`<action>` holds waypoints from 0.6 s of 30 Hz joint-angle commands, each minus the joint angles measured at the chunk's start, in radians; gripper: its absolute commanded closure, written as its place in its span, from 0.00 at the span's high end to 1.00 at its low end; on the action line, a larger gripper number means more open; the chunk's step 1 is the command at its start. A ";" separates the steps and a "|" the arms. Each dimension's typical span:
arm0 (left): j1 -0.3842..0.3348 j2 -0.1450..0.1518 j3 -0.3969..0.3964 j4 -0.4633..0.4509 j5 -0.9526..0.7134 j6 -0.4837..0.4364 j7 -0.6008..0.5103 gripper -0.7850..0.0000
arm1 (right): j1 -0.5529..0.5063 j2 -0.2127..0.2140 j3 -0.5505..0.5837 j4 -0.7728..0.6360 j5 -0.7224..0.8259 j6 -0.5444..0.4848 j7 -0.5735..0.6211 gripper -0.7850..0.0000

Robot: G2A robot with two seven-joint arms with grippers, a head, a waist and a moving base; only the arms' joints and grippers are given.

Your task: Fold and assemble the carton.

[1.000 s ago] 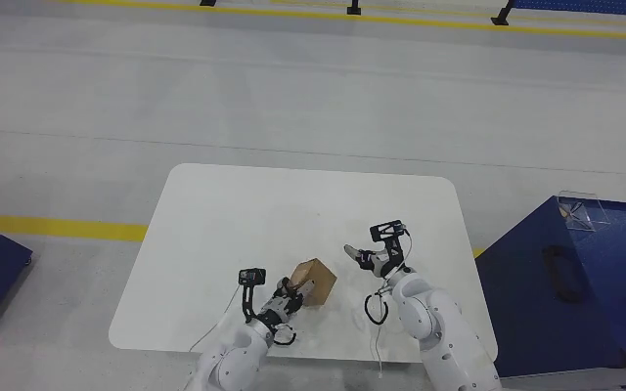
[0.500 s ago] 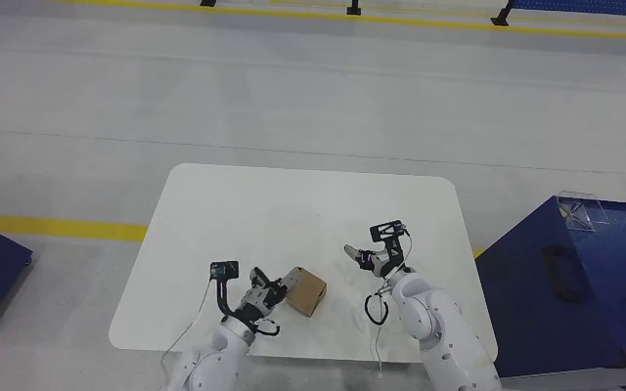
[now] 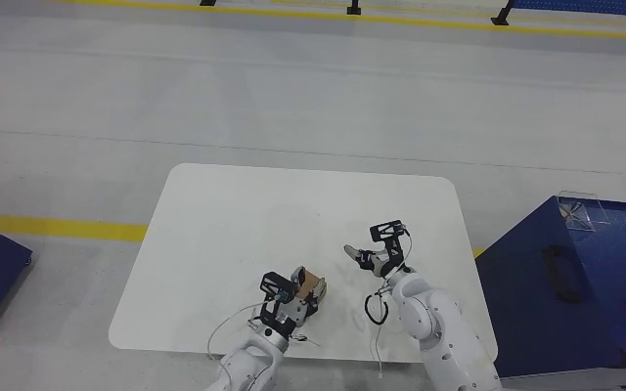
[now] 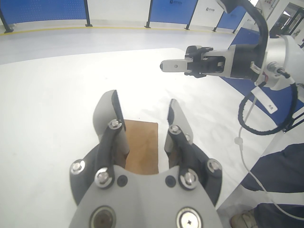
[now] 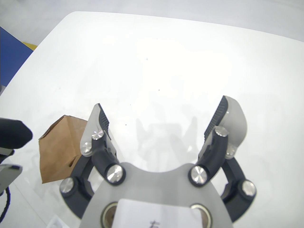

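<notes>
Carton (image 3: 313, 283) sits on the table (image 3: 225, 225), close to the table's near edge and about halfway along it. It looks like a small brown box with its sides up, so I think most of the folding is done. I cannot see if the last flaps are tucked in, so that may be left.

My left gripper (image 4: 143, 106) is open by that same near edge, with one finger on each side of the box. My right gripper (image 5: 163, 112) is open and holds nothing, a bit farther in on the table.

Half a second ago my left arm was nearer the table's left side. Now it has swung in. My right arm has not moved.
</notes>
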 commanded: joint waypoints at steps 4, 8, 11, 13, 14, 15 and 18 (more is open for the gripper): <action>-0.038 -0.009 0.013 0.050 -0.022 0.031 -0.051 0.00 | 0.000 0.000 0.000 0.000 0.000 0.000 0.000 1.00; -0.062 -0.013 0.026 0.105 -0.011 0.053 -0.090 0.00 | 0.000 0.000 0.000 0.000 0.000 0.000 0.000 1.00; -0.064 -0.017 0.028 0.111 -0.030 0.060 -0.036 0.00 | 0.000 0.000 0.000 0.000 0.000 0.000 0.000 1.00; -0.059 -0.017 0.023 0.104 -0.039 0.052 -0.011 0.00 | 0.000 0.000 0.000 0.000 0.000 0.000 0.000 1.00; -0.057 -0.017 0.022 0.104 -0.036 0.053 -0.007 0.00 | 0.000 0.000 0.000 0.000 0.000 0.000 0.000 1.00; -0.055 -0.016 0.021 0.105 -0.035 0.052 -0.012 0.00 | 0.000 0.000 0.000 0.000 0.000 0.000 0.000 1.00; -0.061 -0.016 0.026 0.122 -0.013 0.060 -0.056 0.00 | 0.000 0.000 0.000 0.000 0.000 0.000 0.000 1.00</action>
